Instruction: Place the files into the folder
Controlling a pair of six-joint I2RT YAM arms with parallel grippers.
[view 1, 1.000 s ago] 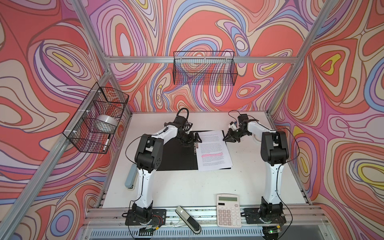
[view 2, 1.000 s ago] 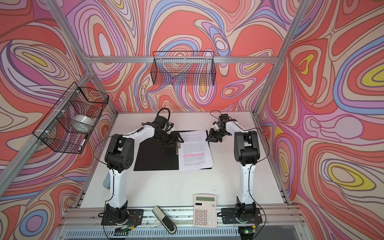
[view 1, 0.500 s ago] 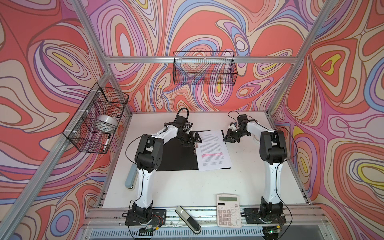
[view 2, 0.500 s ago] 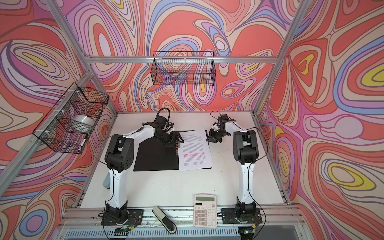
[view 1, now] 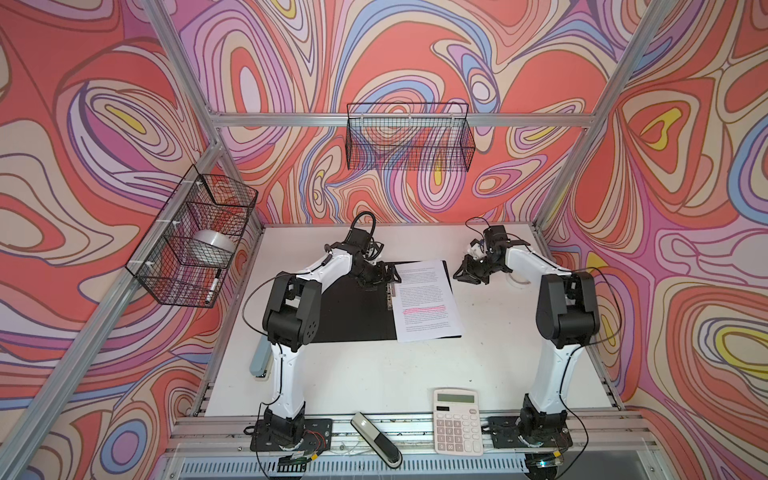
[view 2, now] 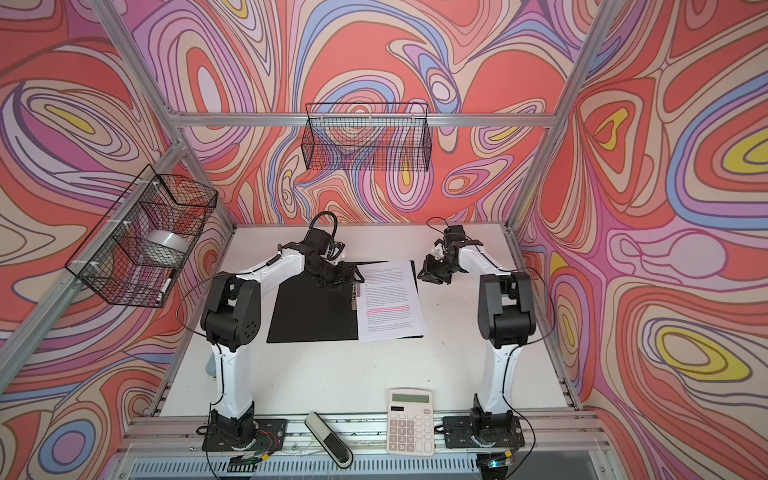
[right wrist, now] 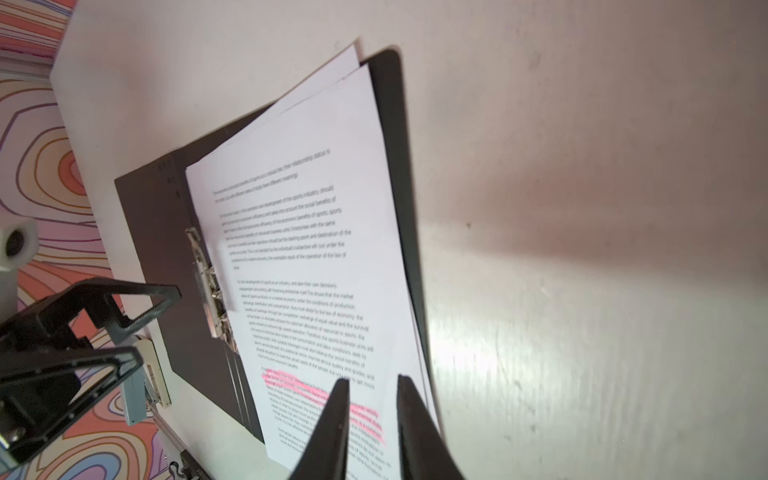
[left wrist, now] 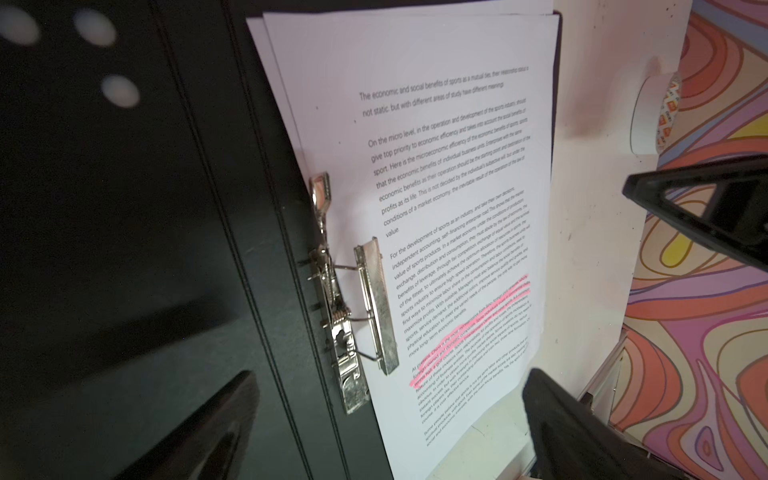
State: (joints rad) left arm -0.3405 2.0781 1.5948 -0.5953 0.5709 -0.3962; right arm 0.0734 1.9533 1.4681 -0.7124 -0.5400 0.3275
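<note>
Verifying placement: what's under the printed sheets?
The open folder, its black inner leaf edging past the sheets. A second sheet peeks beneath the top one; anything further is covered.

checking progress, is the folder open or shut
Open: the folder lies spread flat, black inside up, with the files on one half.

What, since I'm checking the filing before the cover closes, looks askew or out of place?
The files lie on the right half of the open folder but are not squared. The sheets' far corners fan apart, and the black margin beside the stack narrows toward the near end, so the stack sits slightly tilted. Nothing else stands out.
</note>
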